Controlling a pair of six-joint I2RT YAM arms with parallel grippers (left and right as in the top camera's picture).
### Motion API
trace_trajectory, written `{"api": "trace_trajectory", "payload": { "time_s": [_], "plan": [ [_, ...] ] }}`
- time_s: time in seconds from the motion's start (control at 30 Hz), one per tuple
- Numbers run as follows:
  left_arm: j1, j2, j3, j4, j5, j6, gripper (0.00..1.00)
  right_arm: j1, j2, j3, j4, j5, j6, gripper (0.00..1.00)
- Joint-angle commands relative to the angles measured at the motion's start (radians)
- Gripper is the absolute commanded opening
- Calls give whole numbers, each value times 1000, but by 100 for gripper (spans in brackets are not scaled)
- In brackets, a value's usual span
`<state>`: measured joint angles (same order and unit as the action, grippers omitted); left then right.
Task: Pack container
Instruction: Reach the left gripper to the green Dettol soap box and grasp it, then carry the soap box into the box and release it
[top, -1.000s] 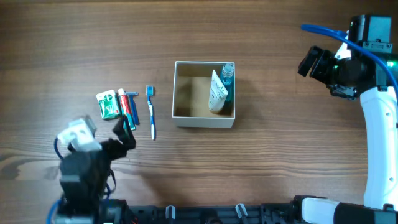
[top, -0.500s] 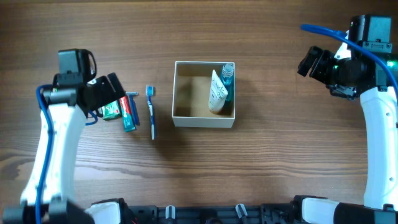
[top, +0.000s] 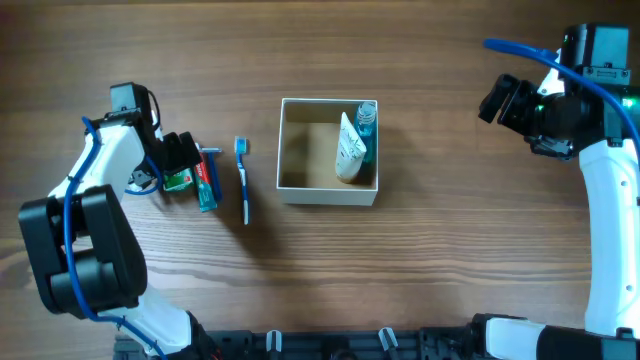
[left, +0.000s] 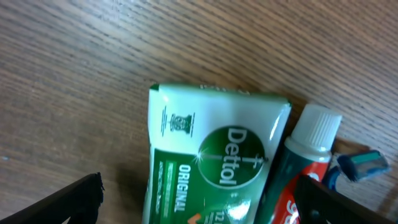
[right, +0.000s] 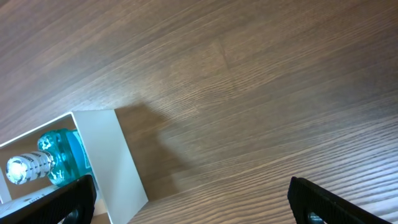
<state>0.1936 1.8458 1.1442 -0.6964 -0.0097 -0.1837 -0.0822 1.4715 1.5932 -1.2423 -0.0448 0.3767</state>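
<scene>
- Straddling the soap pack (left: 211, 168) with left jaws wide open, empty, likely for closing on it.
- Holding right jaws spread, empty, out of the way.
- Container (top: 327, 195) well apart, between both jaws.

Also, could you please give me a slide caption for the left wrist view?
Open left gripper poised over a green Dettol soap pack lying beside a white-capped toothpaste tube on the wooden table.

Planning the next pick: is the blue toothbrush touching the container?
Apart. The overhead view shows bare table between the toothbrush and the container, along its left wall.
</scene>
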Motion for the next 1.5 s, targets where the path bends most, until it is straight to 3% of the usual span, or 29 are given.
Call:
{"api": "trace_trajectory", "payload": {
  "time_s": [0.0, 0.13, 0.23, 0.43, 0.53, 0.63, 0.77, 0.93, 1.07, 1.2, 1.33, 1.47],
  "plan": [
    [1, 19, 7, 16, -18, 23, 91, -4, 9, 3, 0, -5, -7, 100],
    [1, 19, 7, 20, -29, 23, 81, -4, 9, 3, 0, -5, -7, 100],
    [1, 21, 7, 22, -53, 23, 86, -4, 9, 3, 0, -5, -7, 100],
    [8, 69, 6, 29, -52, 23, 86, -4, 9, 3, 0, -5, -7, 100],
    [8, 85, 6, 31, -52, 23, 70, -4, 9, 3, 0, -5, -7, 100],
    [8, 79, 13, 14, -52, 23, 43, -4, 9, 3, 0, -5, -7, 100],
    [-1, 19, 98, -102, -32, 20, 31, -4, 9, 3, 0, -5, -7, 100],
    [-69, -127, 301, -299, 127, 19, 30, -4, 9, 3, 0, -5, -7, 100],
    [-202, -262, 353, -284, 307, 18, 34, -4, 9, 3, 0, -6, -7, 100],
    [-407, -286, 352, -236, 301, 15, 36, -4, 9, 3, 0, -6, -7, 100],
    [-597, -152, 352, -211, 185, -64, 38, -4, 9, 3, 0, -5, -7, 100],
    [-654, -30, 352, -155, 184, -87, 39, -4, 9, 3, 0, -5, -7, 100]
  ]
}}
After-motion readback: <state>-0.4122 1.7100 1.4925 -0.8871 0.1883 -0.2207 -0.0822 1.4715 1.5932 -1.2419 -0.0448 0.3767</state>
